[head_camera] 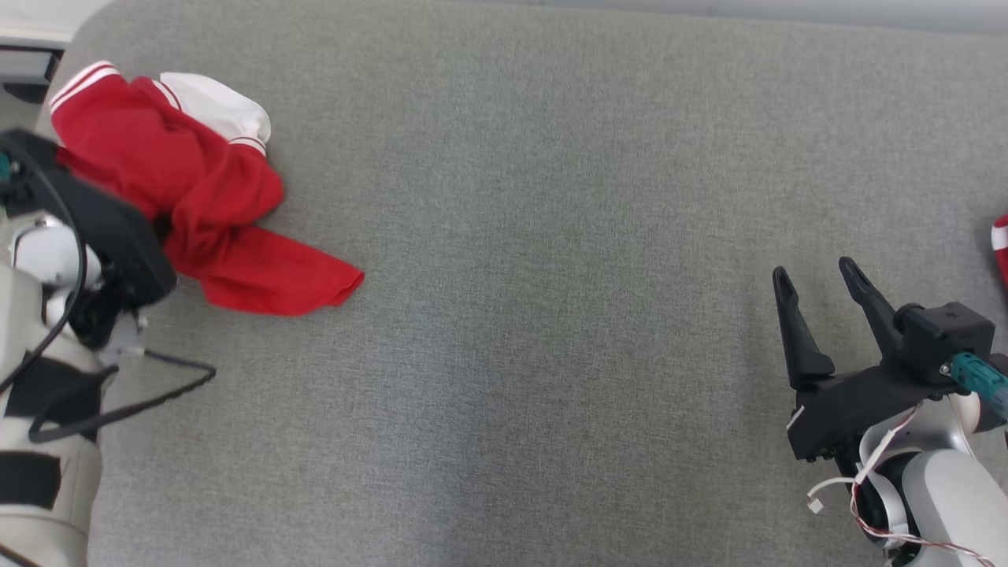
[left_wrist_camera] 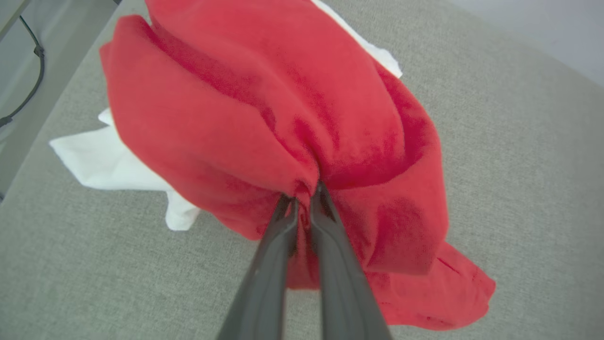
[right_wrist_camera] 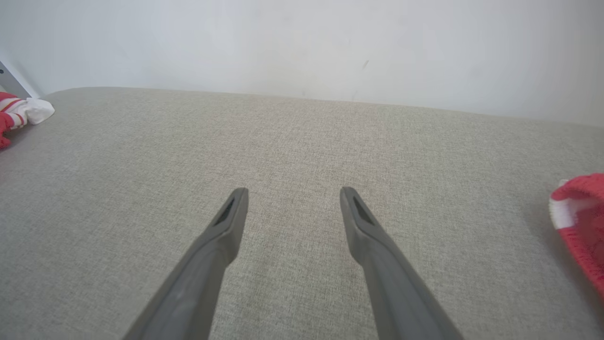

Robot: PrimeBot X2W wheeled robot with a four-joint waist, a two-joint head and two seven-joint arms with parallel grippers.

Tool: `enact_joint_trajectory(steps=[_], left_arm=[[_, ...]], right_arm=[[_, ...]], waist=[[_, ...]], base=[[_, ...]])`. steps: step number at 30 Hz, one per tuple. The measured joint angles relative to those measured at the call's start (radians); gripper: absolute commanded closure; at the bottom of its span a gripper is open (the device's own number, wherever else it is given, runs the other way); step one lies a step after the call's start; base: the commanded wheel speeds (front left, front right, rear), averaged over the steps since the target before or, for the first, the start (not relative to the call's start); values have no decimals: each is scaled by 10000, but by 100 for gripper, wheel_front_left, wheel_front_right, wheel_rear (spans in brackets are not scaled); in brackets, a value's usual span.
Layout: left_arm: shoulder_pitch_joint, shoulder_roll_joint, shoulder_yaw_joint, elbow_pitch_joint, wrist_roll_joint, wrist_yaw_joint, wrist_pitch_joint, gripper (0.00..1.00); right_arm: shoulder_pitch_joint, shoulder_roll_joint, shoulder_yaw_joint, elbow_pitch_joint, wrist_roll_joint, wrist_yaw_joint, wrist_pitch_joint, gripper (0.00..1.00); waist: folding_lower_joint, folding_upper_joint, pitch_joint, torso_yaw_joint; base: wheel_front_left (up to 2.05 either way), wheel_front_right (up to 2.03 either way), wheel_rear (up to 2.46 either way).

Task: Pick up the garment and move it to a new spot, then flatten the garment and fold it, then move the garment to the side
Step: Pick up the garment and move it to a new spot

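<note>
The garment is red with white panels and red-and-white striped trim. It lies crumpled at the far left of the grey fabric surface. In the left wrist view my left gripper is shut on a bunched fold of the red cloth, with white fabric spread beneath it. In the head view the left wrist housing covers the gripper's fingers at the garment's near-left edge. My right gripper stands open far to the right, holding nothing. Its fingers hover over bare fabric.
A second red-and-white striped cloth pokes in at the right edge, close to the right gripper, and also sits at the right of the right wrist view. A pale wall rises behind the surface. A loose black cable hangs by the left arm.
</note>
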Motion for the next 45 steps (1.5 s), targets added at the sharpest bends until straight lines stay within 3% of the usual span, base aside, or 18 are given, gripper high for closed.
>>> enact_joint_trajectory(steps=[13,19,27,38,45], left_arm=[[-636,-395,-1409,-1007,-343,2,-928,100],[-626,-834,-2242,-2015,-1281,2,-1266,100],[494,-1582,-3273,-3764,-2982,2,-1189,100],[1790,-1839,-4934,-5854,-3333,0,-1365,100],[3085,-1965,-5653,-6052,-3381,2,-1939,100]], right_arm=[[-34,416,15,867,213,6,-351,0],[412,476,-90,1179,399,4,-541,0],[699,619,-92,1235,479,75,-719,0],[1031,646,-303,1193,648,86,-941,0],[1139,660,-316,1166,711,86,-1049,0]], waist=[[-1,0,-1026,-125],[-1,-1,-1581,-332],[-1,-1,-2103,-787],[-2,-1,-2223,-1244],[-1,-1,-2088,-1249]], base=[[0,0,0],[0,0,0],[0,0,0],[0,0,0],[0,0,0]])
